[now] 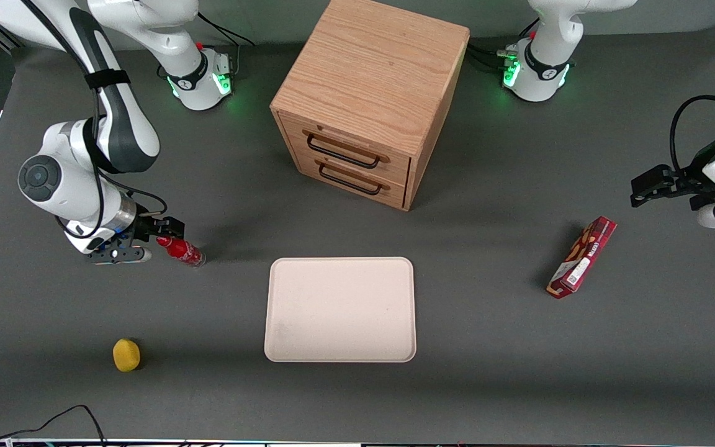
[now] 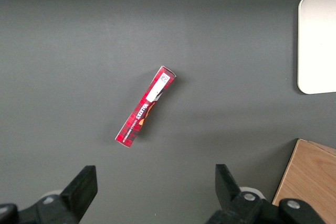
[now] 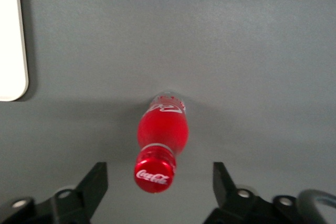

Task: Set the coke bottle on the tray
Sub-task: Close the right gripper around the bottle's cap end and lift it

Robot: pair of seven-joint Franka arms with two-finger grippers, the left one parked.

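**Coke bottle standing between open fingers, not yet gripped**

Tray (image 1: 340, 309): cream, flat, bare, mid-table, well apart from the bottle.
Gripper (image 1: 160, 233): right arm's, well above the table toward the working arm's end; fingers (image 3: 97, 182) spread wide, touching nothing.
Coke bottle (image 1: 181, 249): upright on the table, long axis vertical; cap (image 3: 153, 174) between the fingers, just beneath the wrist camera.

Red snack box (image 2: 146, 106) lying flat and angled on the grey tabletop (image 2: 79, 40), ahead of the open black jaws, apart from them. Tray (image 2: 317, 45) corner off sideways; wooden cabinet (image 2: 310, 179) edge just beside one jaw.
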